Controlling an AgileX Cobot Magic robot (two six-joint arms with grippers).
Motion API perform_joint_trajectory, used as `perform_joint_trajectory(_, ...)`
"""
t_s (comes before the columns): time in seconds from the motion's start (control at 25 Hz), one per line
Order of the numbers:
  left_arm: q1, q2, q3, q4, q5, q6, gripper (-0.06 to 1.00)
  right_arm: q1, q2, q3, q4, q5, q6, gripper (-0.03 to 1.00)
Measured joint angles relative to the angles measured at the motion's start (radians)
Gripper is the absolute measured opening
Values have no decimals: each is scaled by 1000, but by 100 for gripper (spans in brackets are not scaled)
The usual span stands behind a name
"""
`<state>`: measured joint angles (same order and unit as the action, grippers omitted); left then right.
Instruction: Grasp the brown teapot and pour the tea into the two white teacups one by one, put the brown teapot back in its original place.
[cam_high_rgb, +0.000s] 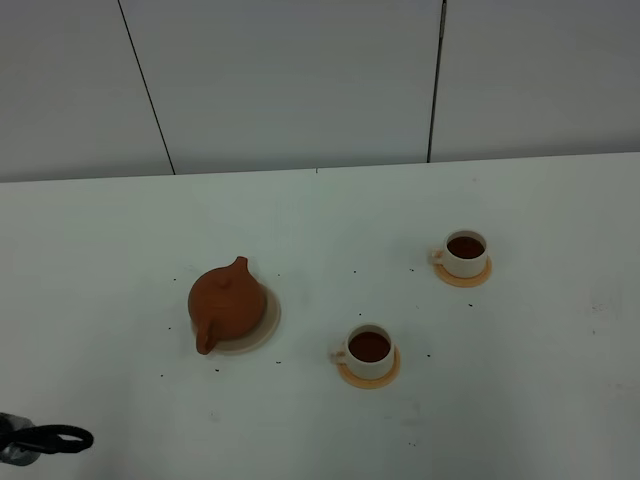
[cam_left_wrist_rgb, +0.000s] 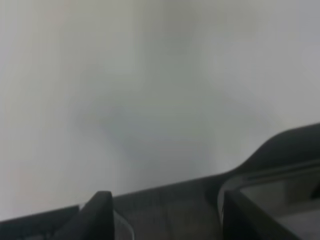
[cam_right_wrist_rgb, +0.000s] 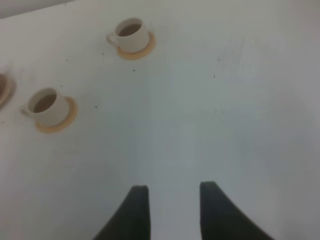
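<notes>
Both white teacups (cam_high_rgb: 466, 253) (cam_high_rgb: 369, 350) hold dark tea, and the brown teapot (cam_high_rgb: 227, 303) sits on its beige saucer (cam_high_rgb: 266, 328) at nine o'clock of them. Pouring looks finished. Left fingers (cam_left_wrist_rgb: 167, 215) and right fingers (cam_right_wrist_rgb: 170, 210) stand open, empty; only retreat seems left.

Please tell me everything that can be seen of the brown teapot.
The brown teapot is squat and round, and it looks like matte terracotta clay. Its lid is on, with a small knob on top. One part juts toward the far side of the table and another toward the near edge; which is the spout and which the handle I cannot tell. It stands upright on a pale round saucer, left of the two cups. No gripper touches it.
</notes>
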<state>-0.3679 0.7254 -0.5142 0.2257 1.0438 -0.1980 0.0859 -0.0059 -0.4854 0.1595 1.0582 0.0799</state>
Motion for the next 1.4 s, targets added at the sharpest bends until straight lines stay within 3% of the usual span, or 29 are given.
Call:
perform_joint_trajectory(0.12, 49, -55, 0, -13, 0, 16, 54, 0, 0, 0, 0, 0, 0, 24)
perform_joint_trajectory(0.36, 262, -142, 1, -166, -1, 215, 54, 0, 0, 0, 0, 0, 0, 24)
perform_joint_trajectory(0.52, 349, -212, 1, -193, -3, 262, 54, 0, 0, 0, 0, 0, 0, 24)
perform_joint_trajectory(1.4, 367, -608, 9, -91, -1, 114, 54, 0, 0, 0, 0, 0, 0, 24)
